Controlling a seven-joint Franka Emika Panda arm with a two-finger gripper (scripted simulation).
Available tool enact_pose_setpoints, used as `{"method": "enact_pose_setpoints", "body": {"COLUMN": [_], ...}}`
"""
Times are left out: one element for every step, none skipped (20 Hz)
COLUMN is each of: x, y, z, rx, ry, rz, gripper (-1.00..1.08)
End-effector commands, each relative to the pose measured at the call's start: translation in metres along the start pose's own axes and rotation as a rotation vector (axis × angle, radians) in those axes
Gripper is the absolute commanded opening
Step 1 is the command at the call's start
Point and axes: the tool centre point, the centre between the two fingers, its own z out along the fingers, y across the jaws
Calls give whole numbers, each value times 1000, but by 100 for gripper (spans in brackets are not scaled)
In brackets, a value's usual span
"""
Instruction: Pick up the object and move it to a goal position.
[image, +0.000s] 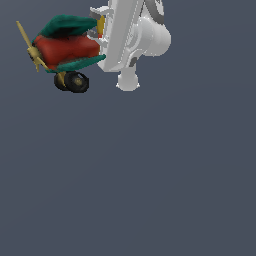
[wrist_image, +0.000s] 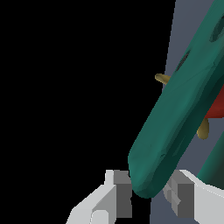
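Exterior view: I see the toy biplane (image: 65, 50) high in the exterior view's upper left, clear of any surface, propeller pointing toward the exterior view's left, wheels hanging below. Its tail end meets the gripper (image: 100, 37), with the white arm (image: 145, 37) just beside.

Wrist view: the fingers (wrist_image: 120, 192) sit close either side of a teal wing tip, nipped onto the biplane, gap narrow. Red body partly visible behind the wing.

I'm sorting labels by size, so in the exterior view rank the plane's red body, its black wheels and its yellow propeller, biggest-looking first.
1. red body
2. black wheels
3. yellow propeller; long but very thin, so its place against the wheels is unsure.
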Motion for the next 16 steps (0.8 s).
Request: {"method": "enact_pose_setpoints", "body": {"x": [1,2,3,4,6,8,10,12,14,16,17,19,20,21,21,21], "y": [-4,-5,-7,-9,-11,-14,-17,-20,-24,-26,-29,-31,-33,-35,-36,-36], "z": [1,1,1,2,2,3,3,4,5,5,6,6,7,7,7,8], "rx": [3,3,3,3,3,3,3,3,3,3,3,3,3,3,3,3], "ry": [1,1,1,1,1,1,1,1,1,1,1,1,1,1,1,1], "rz": [3,3,3,4,4,4,4,4,4,4,4,4,4,4,4,4], "gripper": [-100,-100,-100,-100,-100,-100,-100,-100,-100,-100,-100,-100,-100,-100,-100,-100]}}
